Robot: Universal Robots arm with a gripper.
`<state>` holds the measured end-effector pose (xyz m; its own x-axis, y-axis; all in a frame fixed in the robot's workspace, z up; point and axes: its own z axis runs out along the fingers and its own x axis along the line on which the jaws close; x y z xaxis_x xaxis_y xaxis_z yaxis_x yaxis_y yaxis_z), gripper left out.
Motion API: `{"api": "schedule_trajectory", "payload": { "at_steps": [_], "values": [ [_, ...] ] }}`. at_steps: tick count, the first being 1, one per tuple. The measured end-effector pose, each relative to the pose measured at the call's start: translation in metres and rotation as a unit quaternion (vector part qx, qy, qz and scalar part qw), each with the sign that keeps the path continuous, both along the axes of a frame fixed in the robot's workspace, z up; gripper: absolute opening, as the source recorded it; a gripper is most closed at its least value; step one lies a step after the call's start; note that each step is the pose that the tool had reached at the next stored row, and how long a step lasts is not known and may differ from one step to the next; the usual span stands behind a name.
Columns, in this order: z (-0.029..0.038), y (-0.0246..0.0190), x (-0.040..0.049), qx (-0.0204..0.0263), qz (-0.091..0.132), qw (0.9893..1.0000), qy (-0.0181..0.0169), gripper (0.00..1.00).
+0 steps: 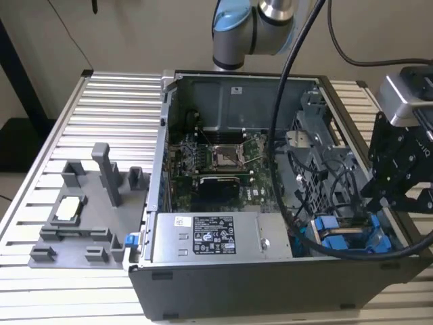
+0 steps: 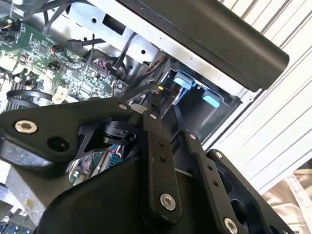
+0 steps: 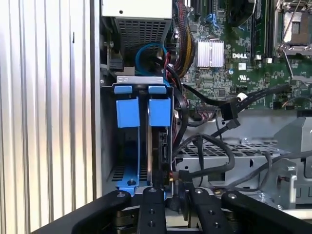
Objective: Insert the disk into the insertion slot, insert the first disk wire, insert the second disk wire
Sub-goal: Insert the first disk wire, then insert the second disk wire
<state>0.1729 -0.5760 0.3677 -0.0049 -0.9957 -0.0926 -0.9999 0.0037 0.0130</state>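
One open computer case (image 1: 270, 288), one power supply (image 1: 270, 238), two blue carrier frames (image 3: 127, 112) (image 3: 160, 111), one grey fixture (image 1: 81, 227).

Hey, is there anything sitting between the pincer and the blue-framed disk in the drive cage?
Only cabling. A small plug on a black cable sits right between the pincer and the end of the disk; more black cables loop close beside it. Nothing else blocks the way.

The exterior view looks down on the open computer case (image 1: 270, 284), arm (image 1: 237, 27) at twelve o'clock, hand (image 1: 396, 186) at three. Both wrist views ride close behind the hand, sharing the blue drive tabs (image 3: 144, 112) and the motherboard (image 3: 219, 63).
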Motion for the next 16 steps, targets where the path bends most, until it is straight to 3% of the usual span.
{"api": "schedule_trajectory", "payload": {
  "at_steps": [4, 9, 12, 16],
  "values": [
    [0.012, 0.0, 0.0, 0.0, 0.0, 1.0, 0.0, 0.27],
    [0.0124, 0.0006, 0.0001, 0.0, 0.0, 1.0, 0.0, 0.27],
    [0.0124, 0.0085, 0.0, -0.0001, 0.0, 1.0, 0.0, 0.27],
    [0.0124, 0.0221, 0.0, -0.0001, 0.0, 1.0, 0.0, 0.27]
  ]
}}
